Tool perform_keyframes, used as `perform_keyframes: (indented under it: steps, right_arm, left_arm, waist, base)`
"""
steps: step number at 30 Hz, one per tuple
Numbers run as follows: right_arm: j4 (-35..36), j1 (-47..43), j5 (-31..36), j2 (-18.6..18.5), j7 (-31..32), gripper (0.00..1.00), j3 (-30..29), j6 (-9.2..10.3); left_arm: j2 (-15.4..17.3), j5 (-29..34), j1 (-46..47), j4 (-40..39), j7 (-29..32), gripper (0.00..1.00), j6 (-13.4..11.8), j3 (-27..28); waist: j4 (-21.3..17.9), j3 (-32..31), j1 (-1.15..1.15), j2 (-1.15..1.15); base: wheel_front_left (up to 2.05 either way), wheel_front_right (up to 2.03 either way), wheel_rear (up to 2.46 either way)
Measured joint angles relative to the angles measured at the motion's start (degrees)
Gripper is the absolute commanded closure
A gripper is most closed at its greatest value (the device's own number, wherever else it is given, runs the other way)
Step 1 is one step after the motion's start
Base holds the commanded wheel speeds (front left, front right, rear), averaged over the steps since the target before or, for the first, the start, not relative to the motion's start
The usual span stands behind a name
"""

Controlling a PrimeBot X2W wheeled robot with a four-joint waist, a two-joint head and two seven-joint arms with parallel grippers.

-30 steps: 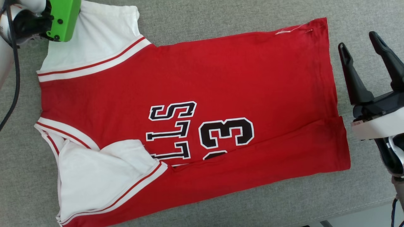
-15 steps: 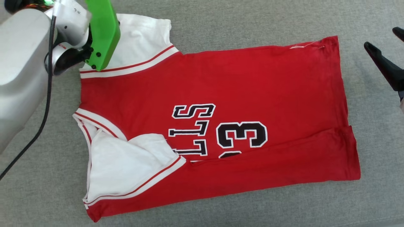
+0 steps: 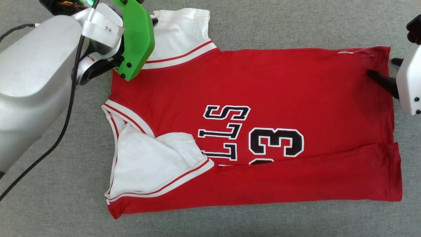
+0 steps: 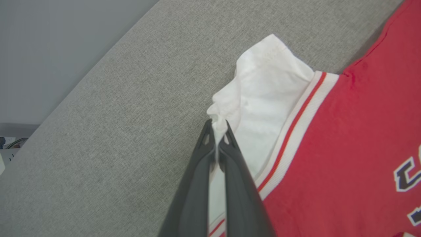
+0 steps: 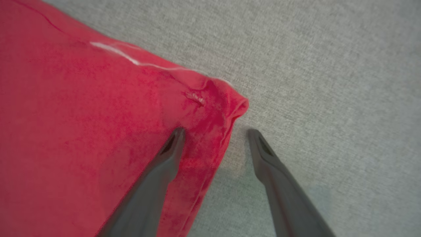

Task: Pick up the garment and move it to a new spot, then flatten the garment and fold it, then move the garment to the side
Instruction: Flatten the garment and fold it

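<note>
From my console I see the garment point(image 3: 263, 92) lying front-up across the grey cloth surface point(image 3: 296, 26), collar toward 9 o'clock and hem toward 3 o'clock. Its 6 o'clock side is folded over the front, hiding part of the 23 and the lowest letters. The near white sleeve point(image 3: 148, 164) at 7 o'clock lies tucked inward. My left gripper point(image 4: 217, 130) sits at 11 o'clock, clenched on a pinch of the far white sleeve point(image 4: 263, 98), which bunches up at the fingertips. My right gripper point(image 5: 215, 131) is at 2 o'clock by the hem corner point(image 5: 240, 105), spread wide and grasping nothing. It has 1 finger point(image 5: 164, 158) over the red cloth and the other over the grey surface, with the hem edge between them.
</note>
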State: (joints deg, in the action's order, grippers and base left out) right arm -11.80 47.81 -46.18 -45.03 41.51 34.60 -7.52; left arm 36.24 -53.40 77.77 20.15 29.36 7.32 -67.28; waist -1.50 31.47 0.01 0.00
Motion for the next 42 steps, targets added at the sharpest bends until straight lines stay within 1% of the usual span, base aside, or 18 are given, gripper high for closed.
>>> perform_keyframes:
  steps: [3, 6, 7, 8, 11, 14, 18, 21, 25, 28, 31, 37, 42]
  right_arm:
    - [-4.5, 1.4, 0.7, 0.7, -1.0, 0.00, 1.8, 0.00]
    - [-6.7, 2.1, -0.2, 1.1, -1.8, 0.00, 3.5, 0.03]
    - [-6.9, 2.3, -0.7, 0.9, -2.0, 0.32, 4.1, 0.03]
    - [-7.0, 2.6, -1.2, 0.6, -2.4, 1.00, 4.8, 0.03]
    - [-7.4, 2.8, -2.0, 0.2, -5.3, 1.00, 6.1, 0.03]
    - [-7.8, 2.8, -2.5, 0.6, -9.0, 1.00, 7.2, 0.03]
    - [-7.7, 1.6, -3.5, 0.5, -14.3, 1.00, 7.9, 0.01]
    - [-7.5, 0.2, -3.5, 0.1, -17.9, 1.00, 8.2, 0.01]
    - [-6.4, -2.1, -4.1, -0.9, -21.5, 1.00, 8.7, 0.01]
    - [-5.5, -4.6, -4.6, -1.8, -23.8, 1.00, 8.7, 0.01]
    - [-4.9, -7.4, -5.1, -2.5, -25.5, 1.00, 8.7, 0.01]
    - [-4.3, -12.6, -5.6, -2.5, -27.2, 1.00, 8.8, 0.01]
    - [-3.5, -17.0, -6.4, -2.7, -28.2, 1.00, 8.7, 0.01]
  left_arm:
    - [-0.5, 0.1, 0.2, -0.2, -0.7, 1.00, 0.0, -0.2]
    - [-0.5, 0.1, 0.2, -0.2, -1.3, 1.00, 0.0, -0.5]
    - [-0.5, 0.1, 0.2, -0.2, -1.6, 1.00, 0.0, -0.6]
    - [-0.4, 0.1, 0.2, -0.2, -1.7, 1.00, 0.0, -0.7]
    - [0.0, 0.1, 0.1, 0.2, -2.7, 1.00, 0.0, -0.8]
    - [0.6, 0.1, -0.3, 0.5, -4.3, 1.00, 0.0, -0.6]
    - [1.7, -0.2, -2.4, 0.2, -7.1, 1.00, -0.1, -0.2]
    - [2.7, -0.3, -4.6, -1.0, -8.7, 1.00, -0.7, -0.1]
    - [4.4, -0.7, -8.0, -4.0, -10.4, 1.00, -2.1, -0.3]
    - [6.1, -1.1, -10.9, -6.7, -11.3, 1.00, -3.6, -0.6]
    - [8.1, -2.4, -14.4, -9.9, -12.5, 1.00, -5.8, -0.6]
    - [12.2, -3.5, -22.4, -16.5, -15.6, 1.00, -10.8, -1.1]
    - [14.6, -4.4, -29.0, -21.2, -17.8, 1.00, -14.7, -2.0]
  waist:
    - [0.9, 0.6, -0.01, 0.00]
    - [1.6, 0.8, -0.01, 0.00]
    - [1.7, 0.8, -0.01, 0.00]
    - [1.7, 0.7, -0.01, 0.00]
    - [1.5, 0.2, -0.01, 0.00]
    - [1.3, -0.8, -0.01, 0.00]
    - [1.0, -2.8, -0.01, 0.00]
    - [0.9, -4.7, -0.01, 0.00]
    - [1.0, -7.5, -0.01, 0.00]
    - [1.1, -9.7, -0.01, 0.00]
    - [1.3, -11.7, -0.01, 0.00]
    - [1.6, -15.6, -0.01, 0.00]
    - [1.8, -18.1, -0.01, 0.00]
  base:
    - [0.00, 0.00, 0.00]
    - [0.00, 0.00, 0.00]
    - [0.00, 0.00, 0.00]
    - [0.00, 0.00, 0.00]
    - [0.00, 0.00, 0.00]
    - [0.00, 0.00, 0.00]
    - [0.00, 0.00, 0.00]
    - [0.00, 0.00, 0.00]
    - [0.00, 0.00, 0.00]
    - [0.00, 0.00, 0.00]
    - [0.00, 0.00, 0.00]
    - [0.00, 0.00, 0.00]
    - [0.00, 0.00, 0.00]
